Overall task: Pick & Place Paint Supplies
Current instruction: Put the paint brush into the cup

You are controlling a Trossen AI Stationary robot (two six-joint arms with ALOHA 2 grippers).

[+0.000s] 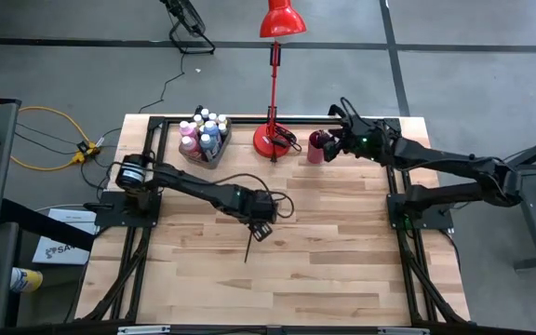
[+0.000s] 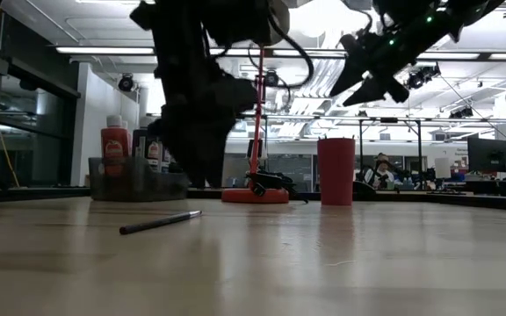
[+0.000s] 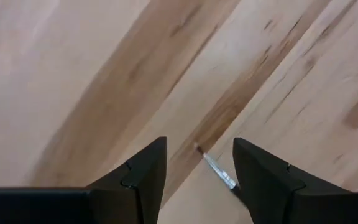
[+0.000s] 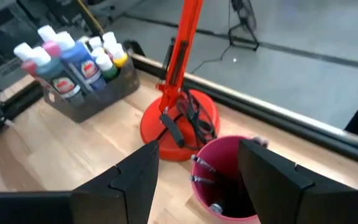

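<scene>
A thin dark paintbrush (image 1: 249,248) lies flat on the wooden table, also seen in the low view (image 2: 160,221). My left gripper (image 1: 262,227) hovers open over it; its bristle end (image 3: 216,172) shows between the open fingers (image 3: 197,146), close to one of them. White-capped paint bottles (image 1: 203,130) (image 4: 73,59) stand in a grey bin (image 4: 98,99) at the far edge. My right gripper (image 1: 329,142) (image 4: 197,146) is open above a dark red cup (image 4: 229,186) that holds a few brushes (image 4: 202,167).
A red desk lamp stands on its round base (image 1: 273,140) (image 4: 179,127) between the bin and the cup, with its cable coiled on the base. Black frame rails (image 1: 156,167) run along the table's sides. Bare wood (image 1: 277,288) fills the table's near half.
</scene>
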